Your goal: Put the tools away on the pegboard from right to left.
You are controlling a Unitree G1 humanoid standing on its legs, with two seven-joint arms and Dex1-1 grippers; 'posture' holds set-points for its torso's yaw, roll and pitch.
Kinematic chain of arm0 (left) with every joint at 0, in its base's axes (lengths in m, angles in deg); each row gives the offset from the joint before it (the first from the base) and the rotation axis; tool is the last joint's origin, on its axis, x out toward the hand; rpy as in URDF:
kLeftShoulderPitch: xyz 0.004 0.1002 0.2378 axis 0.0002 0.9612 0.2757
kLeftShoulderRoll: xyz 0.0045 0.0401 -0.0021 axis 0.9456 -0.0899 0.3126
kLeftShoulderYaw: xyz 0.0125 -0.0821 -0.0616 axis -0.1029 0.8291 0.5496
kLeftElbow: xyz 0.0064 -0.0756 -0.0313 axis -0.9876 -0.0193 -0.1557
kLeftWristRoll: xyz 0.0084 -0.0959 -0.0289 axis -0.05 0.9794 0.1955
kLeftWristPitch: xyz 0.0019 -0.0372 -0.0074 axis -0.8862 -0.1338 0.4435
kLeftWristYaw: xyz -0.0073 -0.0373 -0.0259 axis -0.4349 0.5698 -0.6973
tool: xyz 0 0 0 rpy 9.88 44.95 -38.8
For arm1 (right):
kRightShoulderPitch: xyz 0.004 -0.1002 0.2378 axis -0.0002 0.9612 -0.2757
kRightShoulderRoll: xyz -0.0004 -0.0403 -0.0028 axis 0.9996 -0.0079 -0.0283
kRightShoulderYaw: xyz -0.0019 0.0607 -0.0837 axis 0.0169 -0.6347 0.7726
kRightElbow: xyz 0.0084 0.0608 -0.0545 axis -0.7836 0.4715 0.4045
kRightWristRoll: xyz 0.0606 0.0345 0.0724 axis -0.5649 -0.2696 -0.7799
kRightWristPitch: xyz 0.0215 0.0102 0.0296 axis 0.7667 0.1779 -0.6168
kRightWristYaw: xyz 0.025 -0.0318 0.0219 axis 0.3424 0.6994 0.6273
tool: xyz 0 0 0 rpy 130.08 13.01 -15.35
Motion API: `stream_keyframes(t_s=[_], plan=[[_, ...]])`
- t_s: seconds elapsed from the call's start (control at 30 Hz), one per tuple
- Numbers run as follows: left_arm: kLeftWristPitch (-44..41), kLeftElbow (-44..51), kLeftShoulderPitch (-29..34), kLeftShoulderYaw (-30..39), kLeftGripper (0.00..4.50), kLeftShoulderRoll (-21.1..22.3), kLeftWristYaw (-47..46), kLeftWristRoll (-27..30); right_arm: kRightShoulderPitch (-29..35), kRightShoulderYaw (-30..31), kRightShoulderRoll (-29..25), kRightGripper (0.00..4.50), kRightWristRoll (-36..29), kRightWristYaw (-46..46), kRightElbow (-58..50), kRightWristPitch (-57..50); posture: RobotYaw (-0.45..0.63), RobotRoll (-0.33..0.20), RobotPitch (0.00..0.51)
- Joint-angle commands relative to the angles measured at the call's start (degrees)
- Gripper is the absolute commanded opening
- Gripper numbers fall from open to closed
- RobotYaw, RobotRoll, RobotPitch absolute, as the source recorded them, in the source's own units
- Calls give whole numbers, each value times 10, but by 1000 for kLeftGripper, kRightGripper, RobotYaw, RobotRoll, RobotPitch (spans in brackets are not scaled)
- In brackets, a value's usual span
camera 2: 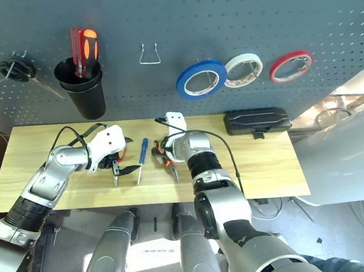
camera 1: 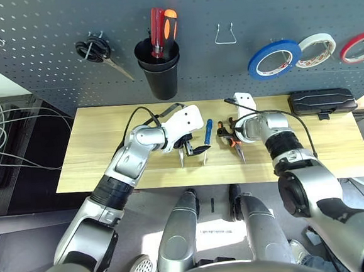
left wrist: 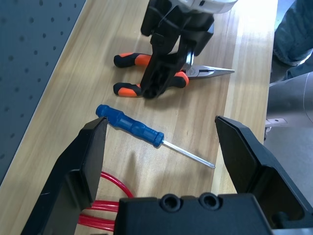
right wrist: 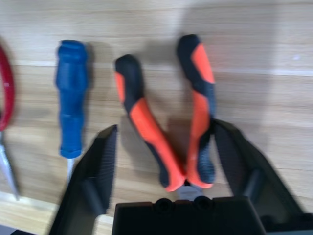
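The right gripper (right wrist: 164, 147), jaws apart, straddles the pliers (right wrist: 166, 122) mid-table. Closing off-centre could catch one splayed handle, twisting them against the screwdriver (right wrist: 71, 93). The left gripper (left wrist: 161, 147) gapes wide, empty.

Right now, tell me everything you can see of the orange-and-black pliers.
The pliers lie flat on the light wooden table, just right of the blue-handled screwdriver. They are needle-nose: slim bare-metal jaws tapering to a point, aimed toward the robot, and two spread handles in black grip with orange inlays, pointing toward the pegboard. The right end effector straddles the handles near the pivot, one finger against the outer handle.
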Motion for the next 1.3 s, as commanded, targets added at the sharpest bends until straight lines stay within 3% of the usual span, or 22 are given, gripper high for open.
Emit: stream_keyframes(t_s=[0.03,0.13,0.3,0.33,0.43,0.47,0.57,0.8,0.93,1.1,1.2,1.3], plan=[[-5,-4,11,2,4500,3,3,2,49,-1,8,2571,1,6,21,-47,208,0,353],[-5,-4,12,3,4500,3,2,2,61,-5,6,2530,-4,5,-9,-61,208,0,353],[2,1,15,14,4500,-2,-7,9,100,50,-21,2340,-12,-65,-139,-99,207,0,336],[0,4,16,19,4500,-3,-10,13,110,61,-27,2120,-17,-81,-169,-103,207,0,331],[9,19,27,40,4500,-3,-22,24,158,230,-129,1347,12,-252,-321,13,206,0,330],[12,23,33,44,4500,1,-22,26,130,258,-145,935,24,-286,-332,52,203,0,327],[16,33,48,50,4500,13,-16,31,72,258,-154,21,25,-312,-352,89,195,0,322],[23,39,56,63,4500,27,-14,44,92,208,-160,21,21,-288,-424,71,177,0,318],[24,37,54,64,4500,28,-13,46,87,187,-148,21,6,-278,-435,15,177,0,315],[25,28,51,63,4500,31,-9,46,68,137,-104,21,-7,-219,-388,-134,175,0,315],[23,23,51,63,4500,33,-5,46,61,148,-85,599,3,-197,-355,-145,176,0,319],[24,17,51,61,4500,35,0,45,45,147,-53,1618,13,-163,-305,-143,175,0,321]])
